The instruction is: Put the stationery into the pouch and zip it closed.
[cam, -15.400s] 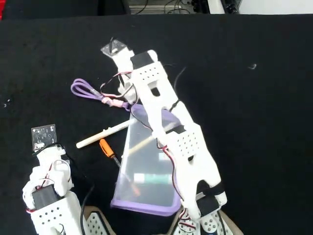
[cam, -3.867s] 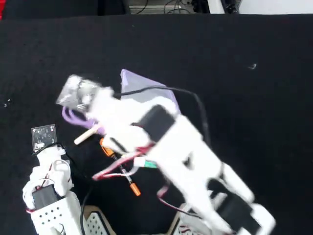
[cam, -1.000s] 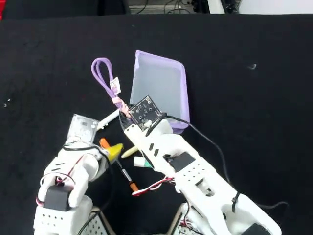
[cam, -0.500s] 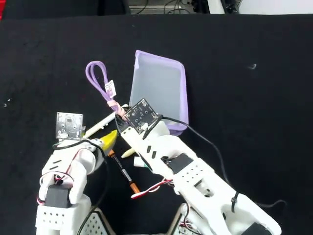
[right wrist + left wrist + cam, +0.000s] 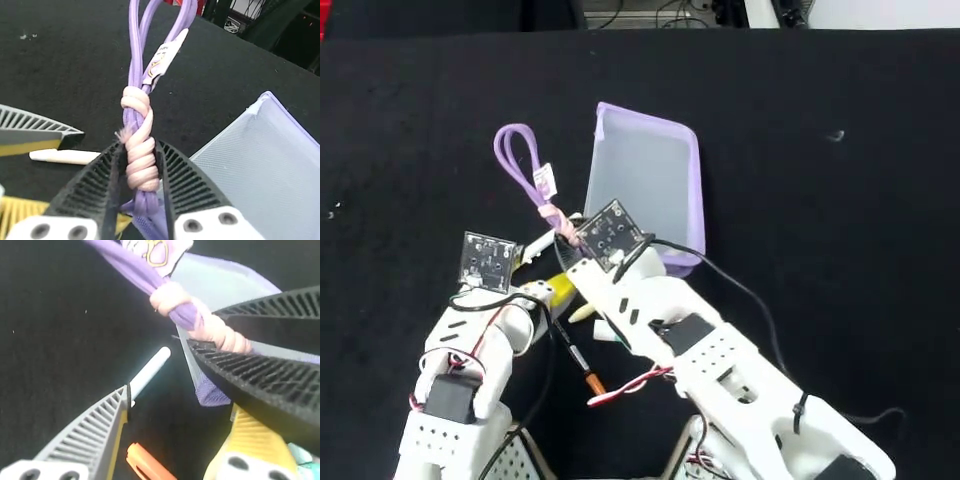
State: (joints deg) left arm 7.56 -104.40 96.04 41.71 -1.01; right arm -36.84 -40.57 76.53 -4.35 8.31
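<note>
High view: pouch [image 5: 645, 185], translucent with purple edging, lies flat near the centre of the black surface [image 5: 840, 300], long axis running 12 to 6 o'clock. Its purple strap [image 5: 515, 155] loops out toward 10 o'clock from the corner at 7 o'clock. Right arm [image 5: 700, 350] enters from 5 o'clock; right jaws sit at that corner, on the pink wrap [image 5: 560, 215] around the strap. Left arm [image 5: 470, 360] enters from 7 o'clock; left jaws lie just at 8 o'clock of the right jaws. White pen [image 5: 533, 246] and orange pen [image 5: 582, 368] lie on the surface outside the pouch, the orange one between the two arms. Cannot tell if the zip is open. Left wrist view: left jaws stand wide apart and grip nothing. The white pen [image 5: 148, 371] has one end hidden behind the grey finger [image 5: 92, 440], and the orange pen [image 5: 145, 467] lies between the fingers. Beyond, the other arm's black jaws pinch the pink wrap [image 5: 200, 322] beside the pouch corner [image 5: 210, 387]. Right wrist view: right jaws are closed tight on the pink wrap [image 5: 140, 150]. The strap [image 5: 137, 55] runs away from them with a white tag [image 5: 164, 56], and the pouch [image 5: 260, 160] lies alongside.
</note>
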